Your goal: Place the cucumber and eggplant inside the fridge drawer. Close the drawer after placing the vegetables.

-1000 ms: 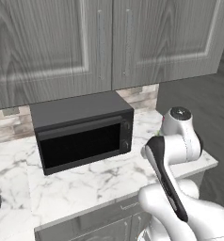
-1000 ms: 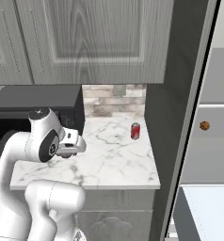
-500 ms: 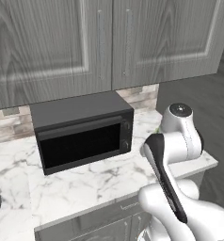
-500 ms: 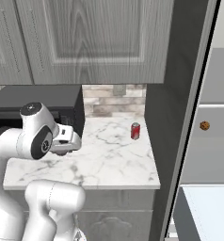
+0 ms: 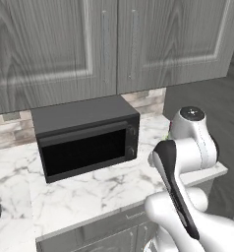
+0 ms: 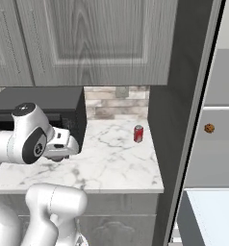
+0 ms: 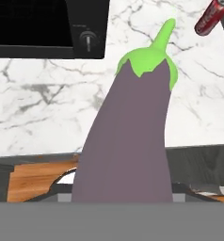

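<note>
holding one eggplant, apparently, the gripper; one red can on counter.

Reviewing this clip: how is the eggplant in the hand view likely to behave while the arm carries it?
The eggplant looks smooth and matte, so it could slip lengthwise. It is long and tapers toward its green cap, so it may pivot if held off-centre. Its rounded body would probably roll if set down on the marble counter.
</note>
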You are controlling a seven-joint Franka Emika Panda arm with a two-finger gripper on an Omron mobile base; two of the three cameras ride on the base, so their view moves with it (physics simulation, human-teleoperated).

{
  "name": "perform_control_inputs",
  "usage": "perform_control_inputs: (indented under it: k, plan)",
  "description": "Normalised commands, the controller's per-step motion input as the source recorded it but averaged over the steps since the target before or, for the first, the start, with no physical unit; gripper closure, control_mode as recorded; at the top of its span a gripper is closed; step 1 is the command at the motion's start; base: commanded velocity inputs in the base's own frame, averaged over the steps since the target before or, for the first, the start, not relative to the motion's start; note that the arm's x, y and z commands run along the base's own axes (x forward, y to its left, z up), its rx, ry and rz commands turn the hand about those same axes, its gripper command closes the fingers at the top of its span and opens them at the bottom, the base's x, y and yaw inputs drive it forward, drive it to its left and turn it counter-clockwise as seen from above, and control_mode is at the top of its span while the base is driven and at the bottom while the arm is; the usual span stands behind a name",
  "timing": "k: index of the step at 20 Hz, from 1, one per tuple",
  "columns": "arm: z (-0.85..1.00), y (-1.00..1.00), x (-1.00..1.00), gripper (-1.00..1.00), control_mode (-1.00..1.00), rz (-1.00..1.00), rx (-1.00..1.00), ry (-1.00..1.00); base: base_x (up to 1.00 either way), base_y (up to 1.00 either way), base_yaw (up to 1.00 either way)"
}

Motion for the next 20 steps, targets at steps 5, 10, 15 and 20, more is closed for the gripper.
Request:
perform_control_inputs:
  k: [5,10,15,20]
  plan:
    - [0.0,0.0,-0.12,1.0,1.0,0.0,0.0,-0.02,-0.72,-0.19,-0.04]
    - [0.0,0.0,0.0,1.0,1.0,0.0,0.0,0.0,-0.94,-0.54,-0.09]
    - [0.0,0.0,0.0,1.0,1.0,0.0,0.0,0.0,-0.21,-0.8,-0.08]
    - [0.0,0.0,0.0,1.0,1.0,0.0,0.0,0.0,0.12,-0.6,-0.2]
